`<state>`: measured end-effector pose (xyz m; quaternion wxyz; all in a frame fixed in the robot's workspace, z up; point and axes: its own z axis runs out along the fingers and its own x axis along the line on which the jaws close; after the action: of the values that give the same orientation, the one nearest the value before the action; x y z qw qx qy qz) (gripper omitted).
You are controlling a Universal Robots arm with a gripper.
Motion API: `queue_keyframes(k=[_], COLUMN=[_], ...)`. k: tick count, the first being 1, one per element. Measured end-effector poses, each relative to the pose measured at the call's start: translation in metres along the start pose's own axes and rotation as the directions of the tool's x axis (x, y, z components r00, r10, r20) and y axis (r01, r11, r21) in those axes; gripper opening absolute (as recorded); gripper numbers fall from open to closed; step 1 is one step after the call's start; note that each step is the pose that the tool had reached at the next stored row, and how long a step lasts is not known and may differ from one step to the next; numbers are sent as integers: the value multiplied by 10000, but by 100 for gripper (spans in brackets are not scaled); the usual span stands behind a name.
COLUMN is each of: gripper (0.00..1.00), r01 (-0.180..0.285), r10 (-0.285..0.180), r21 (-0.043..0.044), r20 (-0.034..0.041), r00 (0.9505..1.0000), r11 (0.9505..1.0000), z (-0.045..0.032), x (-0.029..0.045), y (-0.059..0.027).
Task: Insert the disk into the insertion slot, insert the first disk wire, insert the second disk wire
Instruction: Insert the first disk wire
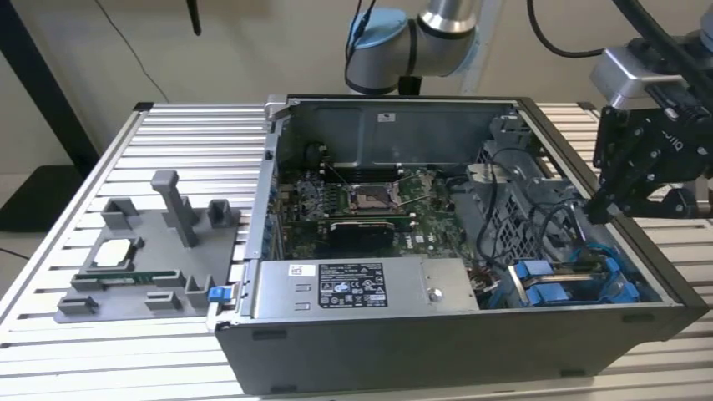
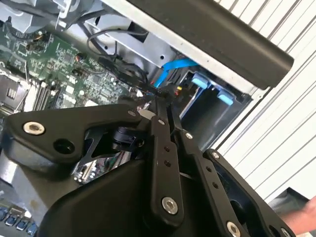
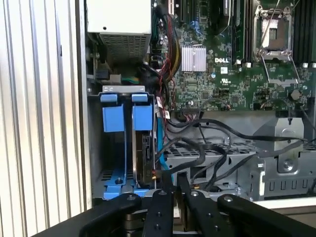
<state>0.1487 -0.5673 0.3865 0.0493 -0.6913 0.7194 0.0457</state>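
First wrist view: the disk (image 3: 144,157) stands on edge inside the insertion slot (image 3: 118,89), under one of the two blue tabs (image 3: 142,117). The gripper (image 3: 174,178) is held above and away from the disk's exposed end. Its two thin fingers (image 3: 165,183) are drawn almost together, leaving only a sliver of a gap. I cannot tell whether anything is pinched between them. A blue wire (image 3: 159,150) runs along the disk's side and ends just beside the fingertips, next to a bundle of black wires (image 3: 217,148).

In the second wrist view the gripper (image 2: 167,104) has its tips among red and black wires, near the blue wire (image 2: 174,65).

In the exterior view the gripper (image 1: 602,205) hangs over the end of the open computer case (image 1: 446,338) at the exterior view's right, above the blue fittings (image 1: 557,282).
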Motion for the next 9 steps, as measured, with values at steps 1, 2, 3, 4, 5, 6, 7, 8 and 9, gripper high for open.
queue_keyframes(k=[1, 2, 3, 4, 5, 6, 7, 8, 9], gripper=[0, 0, 0, 0, 0, 0, 0, 0, 0], r01=[-2, -5, -6, -7, -8, -11, -12, -15, -18], r10=[2, 5, 6, 7, 8, 11, 12, 15, 18], r21=[-15, -30, -42, -53, -65, -76, -85, -104, -133], r20=[0, -2, -3, -3, -4, -3, -5, -6, -12], r00=[10000, 10000, 10000, 10000, 10000, 10000, 10000, 10000, 10000], r11=[10000, 10000, 10000, 10000, 10000, 10000, 10000, 9999, 9999], z=[1, 1, 1, 2, 2, 2, 2, 6, 12], x=[-5, -12, -17, -22, -24, -23, -21, -19, -16], y=[30, 65, 100, 139, 183, 230, 272, 317, 361])
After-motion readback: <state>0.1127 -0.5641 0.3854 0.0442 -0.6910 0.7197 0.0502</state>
